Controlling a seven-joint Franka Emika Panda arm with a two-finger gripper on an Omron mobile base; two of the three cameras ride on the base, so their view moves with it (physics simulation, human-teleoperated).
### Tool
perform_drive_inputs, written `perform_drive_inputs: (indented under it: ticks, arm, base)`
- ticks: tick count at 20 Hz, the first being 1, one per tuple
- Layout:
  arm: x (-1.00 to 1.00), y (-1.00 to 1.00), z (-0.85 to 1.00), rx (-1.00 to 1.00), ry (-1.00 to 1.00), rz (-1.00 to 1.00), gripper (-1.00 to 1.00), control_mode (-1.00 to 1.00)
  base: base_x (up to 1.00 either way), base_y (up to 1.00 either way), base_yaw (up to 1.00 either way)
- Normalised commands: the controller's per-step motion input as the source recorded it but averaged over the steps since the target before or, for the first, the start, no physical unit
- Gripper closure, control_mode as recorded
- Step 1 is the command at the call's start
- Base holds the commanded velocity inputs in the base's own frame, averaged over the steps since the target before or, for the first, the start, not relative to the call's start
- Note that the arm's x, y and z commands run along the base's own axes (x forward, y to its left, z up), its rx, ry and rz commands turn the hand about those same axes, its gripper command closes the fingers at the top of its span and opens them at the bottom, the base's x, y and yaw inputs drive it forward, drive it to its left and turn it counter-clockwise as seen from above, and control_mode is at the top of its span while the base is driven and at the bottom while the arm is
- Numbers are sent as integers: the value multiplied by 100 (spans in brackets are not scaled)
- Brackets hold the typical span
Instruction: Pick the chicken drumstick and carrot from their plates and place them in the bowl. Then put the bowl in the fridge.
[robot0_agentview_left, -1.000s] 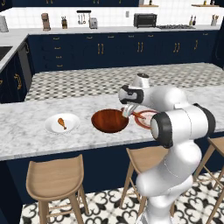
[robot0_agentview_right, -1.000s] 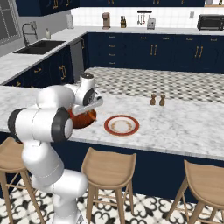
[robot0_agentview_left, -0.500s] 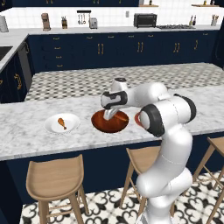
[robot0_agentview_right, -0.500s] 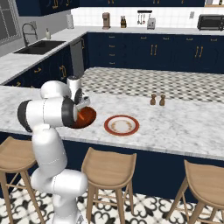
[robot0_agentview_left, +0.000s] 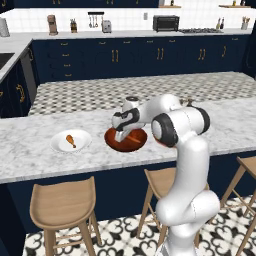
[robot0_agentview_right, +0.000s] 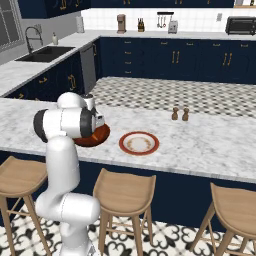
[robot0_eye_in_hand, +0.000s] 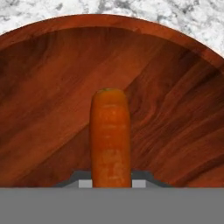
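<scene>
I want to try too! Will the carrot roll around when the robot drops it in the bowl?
Probably a little: the carrot is round and smooth, and the wooden bowl curves, so it should settle at the bottom. It looks stiff, so it likely won't bend.

Orange carrot (robot0_eye_in_hand: 110, 135) held over brown wooden bowl (robot0_agentview_left: 126, 140); drumstick (robot0_agentview_left: 71, 140) lies on white plate (robot0_agentview_left: 82, 145)

bowl (robot0_agentview_right: 100, 136): mostly hidden behind the arm in the right base view, rim cut by frame edges in the hand view | carrot (robot0_eye_in_hand: 110, 138): lower end hidden between the pincer (robot0_agentview_left: 121, 135) fingers | pincer tips: too small to tell over the bowl | surface (robot0_agentview_left: 30, 160): cut off left of the bowl
</scene>
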Motion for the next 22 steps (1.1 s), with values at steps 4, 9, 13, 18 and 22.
perform_drive_inputs:
  ticks: [4, 9, 13, 18, 22]
  arm:
    - [7, 0, -1, 0, 2, 0, -100, -100]
    - [-9, 0, 8, 0, 0, 0, -100, -100]
    - [-48, 0, 44, 2, -4, -10, -100, -100]
    - [-63, 35, 61, 5, -7, -25, -100, -100]
    - [-82, 82, 26, 11, -16, -25, -100, -100]
  base:
    - [0, 0, 0]
    - [0, 0, 0]
    - [0, 0, 0]
    - [0, 0, 0]
    - [0, 0, 0]
